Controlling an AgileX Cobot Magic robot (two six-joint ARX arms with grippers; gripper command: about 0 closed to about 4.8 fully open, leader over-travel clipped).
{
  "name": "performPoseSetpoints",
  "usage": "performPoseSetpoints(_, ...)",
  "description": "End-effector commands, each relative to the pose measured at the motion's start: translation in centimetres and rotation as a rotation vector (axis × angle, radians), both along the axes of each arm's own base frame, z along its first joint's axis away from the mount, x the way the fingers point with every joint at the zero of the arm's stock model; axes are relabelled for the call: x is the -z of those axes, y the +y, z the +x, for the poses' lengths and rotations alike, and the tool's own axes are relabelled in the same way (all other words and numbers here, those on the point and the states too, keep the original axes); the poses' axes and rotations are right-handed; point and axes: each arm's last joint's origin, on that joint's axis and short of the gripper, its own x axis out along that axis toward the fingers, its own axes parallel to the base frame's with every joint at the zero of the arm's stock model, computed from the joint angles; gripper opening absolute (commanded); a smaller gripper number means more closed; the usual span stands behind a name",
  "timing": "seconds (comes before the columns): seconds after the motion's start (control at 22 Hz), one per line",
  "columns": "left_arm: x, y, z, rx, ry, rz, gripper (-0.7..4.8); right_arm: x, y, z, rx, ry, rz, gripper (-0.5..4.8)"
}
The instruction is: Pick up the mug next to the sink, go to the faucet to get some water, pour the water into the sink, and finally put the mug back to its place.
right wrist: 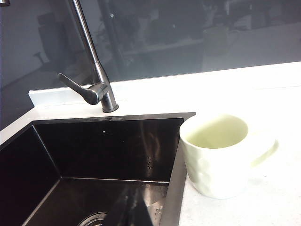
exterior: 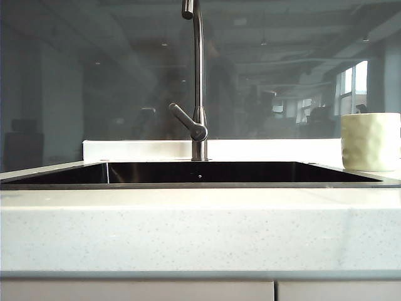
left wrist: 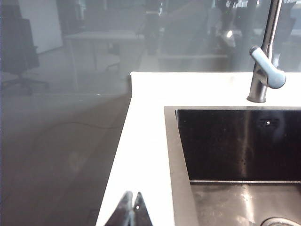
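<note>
The pale cream mug [exterior: 369, 141] stands upright on the stone counter to the right of the sink [exterior: 250, 172], its handle turned away from the basin. In the right wrist view the mug [right wrist: 216, 160] sits just beyond the sink's [right wrist: 108, 146] corner. My right gripper [right wrist: 137, 207] is shut and empty, held high, apart from the mug. My left gripper [left wrist: 134, 194] is nearly shut over the white counter strip left of the sink [left wrist: 235, 141]. The steel faucet [exterior: 198, 81] rises behind the basin. No water shows. Neither gripper appears in the exterior view.
The faucet's lever [exterior: 187, 120] points out to the left, near its base. A dark glass wall [exterior: 94, 81] runs behind the counter. The counter's left edge [left wrist: 120, 150] drops to the floor. A drain [right wrist: 91, 220] lies in the basin's bottom.
</note>
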Motion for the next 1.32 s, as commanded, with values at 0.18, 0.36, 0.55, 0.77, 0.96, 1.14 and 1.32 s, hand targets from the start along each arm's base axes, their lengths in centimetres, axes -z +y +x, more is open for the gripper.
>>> performPoseSetpoints(0.18,-0.36,0.04,-0.06,-0.007,-0.028,-0.012,-0.03,-0.39,0.01,-0.06,-0.002,-0.026,-0.003,-0.08)
performPoseSetpoints(0.36,-0.41,0.04,-0.06,-0.008,-0.033,-0.013,-0.04,-0.39,0.01,-0.06,-0.002,-0.025,-0.003,-0.08)
performPoseSetpoints(0.55,-0.41,0.04,-0.06,-0.007,-0.033,-0.012,-0.04,-0.39,0.01,-0.06,-0.002,-0.025,-0.003,-0.08)
performPoseSetpoints(0.77,-0.37,0.03,-0.06,-0.005,-0.028,-0.012,-0.03,-0.39,0.01,-0.06,-0.002,-0.025,-0.003,-0.08)
performPoseSetpoints(0.96,-0.28,0.03,-0.05,-0.006,-0.019,-0.011,-0.03,-0.39,0.01,-0.06,-0.002,-0.025,-0.003,-0.08)
performPoseSetpoints(1.14,-0.27,0.03,-0.05,-0.006,-0.018,-0.011,-0.04,-0.39,0.01,-0.06,-0.002,-0.025,-0.003,-0.08)
performPoseSetpoints(1.32,-0.27,0.03,-0.05,-0.006,-0.018,-0.011,-0.03,-0.39,0.01,-0.06,-0.002,-0.025,-0.003,-0.08)
